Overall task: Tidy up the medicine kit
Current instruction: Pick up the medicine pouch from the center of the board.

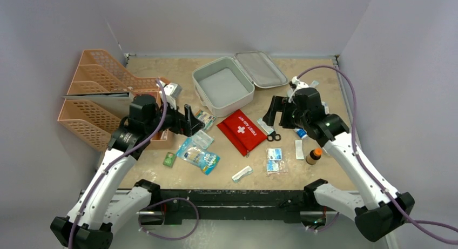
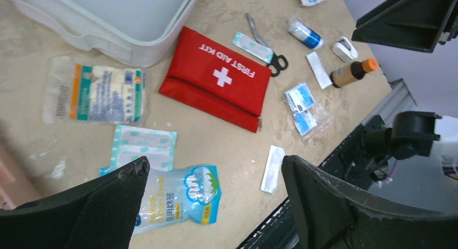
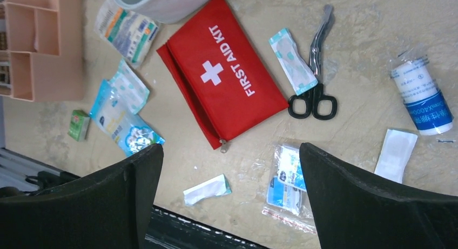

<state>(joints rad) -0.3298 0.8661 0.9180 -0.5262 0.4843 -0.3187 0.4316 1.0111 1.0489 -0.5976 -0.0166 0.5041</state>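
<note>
Pale grey medicine kit (image 1: 235, 103), lid (image 1: 262, 68) back, seemingly empty; left gripper (image 2: 213, 168) and right gripper (image 3: 231, 149) both wide, empty.

Plain pale grey back wall (image 1: 232, 17) ahead of me across the top of the frame. Matching left wall (image 1: 48, 38) and right wall (image 1: 399, 54) box in my counter (image 1: 178, 69). Counter top is mottled beige, scuffed, matte. A black rail (image 1: 243, 197) runs along its lower edge. Light is even and diffuse, and shadows are soft. Grey below the rail; can't tell whether it's floor.
</note>
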